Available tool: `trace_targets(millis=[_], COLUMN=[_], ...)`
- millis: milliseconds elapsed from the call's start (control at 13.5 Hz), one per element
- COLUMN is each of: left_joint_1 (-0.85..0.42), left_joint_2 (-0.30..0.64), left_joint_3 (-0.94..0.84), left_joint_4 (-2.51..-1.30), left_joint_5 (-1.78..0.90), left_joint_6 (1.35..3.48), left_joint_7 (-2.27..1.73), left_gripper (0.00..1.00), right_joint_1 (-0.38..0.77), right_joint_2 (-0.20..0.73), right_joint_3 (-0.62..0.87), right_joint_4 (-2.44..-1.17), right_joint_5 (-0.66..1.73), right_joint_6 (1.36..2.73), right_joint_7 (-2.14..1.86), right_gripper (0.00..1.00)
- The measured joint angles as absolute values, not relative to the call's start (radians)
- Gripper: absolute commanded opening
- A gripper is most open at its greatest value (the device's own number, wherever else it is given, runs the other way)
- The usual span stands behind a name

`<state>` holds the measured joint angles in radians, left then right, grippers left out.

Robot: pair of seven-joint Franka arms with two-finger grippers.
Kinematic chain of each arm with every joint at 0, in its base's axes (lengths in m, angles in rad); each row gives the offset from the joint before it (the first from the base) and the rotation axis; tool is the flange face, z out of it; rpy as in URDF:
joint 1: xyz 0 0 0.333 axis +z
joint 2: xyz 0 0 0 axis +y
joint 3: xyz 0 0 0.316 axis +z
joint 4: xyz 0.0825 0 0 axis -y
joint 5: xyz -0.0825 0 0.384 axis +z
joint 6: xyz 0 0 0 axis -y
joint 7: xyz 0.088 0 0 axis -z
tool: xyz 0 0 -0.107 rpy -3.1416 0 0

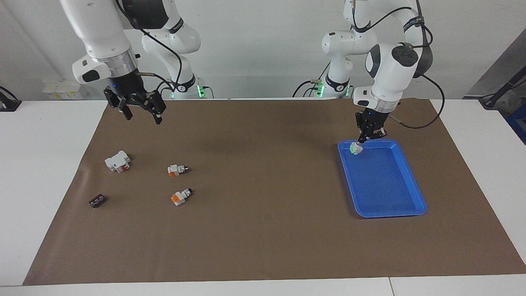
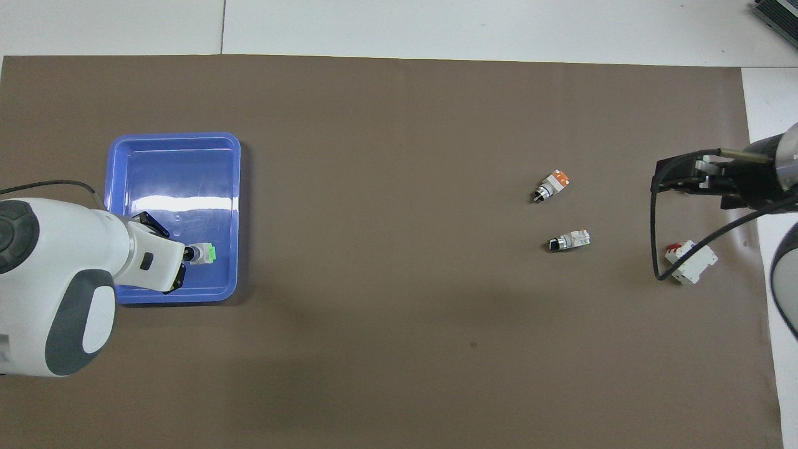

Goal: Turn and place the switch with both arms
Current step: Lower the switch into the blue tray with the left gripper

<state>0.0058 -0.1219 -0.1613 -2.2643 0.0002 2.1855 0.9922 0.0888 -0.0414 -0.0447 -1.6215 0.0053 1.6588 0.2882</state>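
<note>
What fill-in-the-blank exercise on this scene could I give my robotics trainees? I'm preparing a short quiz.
1. The left tool holds the switch with the green back end over the ____ tray.
2. The right tool hangs open and holds ____.
3. The two white switches lying on the brown mat have ____ buttons: one nearer to the robots, one farther.
4. The white block has a ____ part.

Missing words: blue; nothing; black; red
</note>
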Motion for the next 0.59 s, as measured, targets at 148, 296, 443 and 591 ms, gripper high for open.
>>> trace_targets(millis=[148, 296, 443, 591], left_joint_1=[0.01, 0.01, 0.009, 0.009], left_joint_2=[-0.079, -0.067, -0.068, -0.068], left_joint_3=[-0.161, -0.161, -0.162, -0.164], left_joint_4=[-2.266, -2.269, -2.272, -2.272], left_joint_5=[0.011, 0.013, 0.014, 0.014], left_joint_6=[2.205, 2.206, 2.206, 2.206], left_joint_7=[0.989, 0.988, 0.988, 0.985], left_gripper=[0.0, 0.36, 0.88, 0.99], right_joint_1=[0.079, 0.07, 0.05, 0.03], right_joint_2=[-0.043, -0.042, -0.042, -0.042], right_joint_3=[-0.044, -0.038, -0.026, -0.015], right_joint_4=[-1.6, -1.603, -1.603, -1.589], right_joint_5=[0.005, 0.005, 0.005, 0.005], right_joint_6=[1.612, 1.605, 1.599, 1.552], right_joint_7=[0.285, 0.285, 0.285, 0.285], right_gripper=[0.99, 0.99, 0.99, 0.99])
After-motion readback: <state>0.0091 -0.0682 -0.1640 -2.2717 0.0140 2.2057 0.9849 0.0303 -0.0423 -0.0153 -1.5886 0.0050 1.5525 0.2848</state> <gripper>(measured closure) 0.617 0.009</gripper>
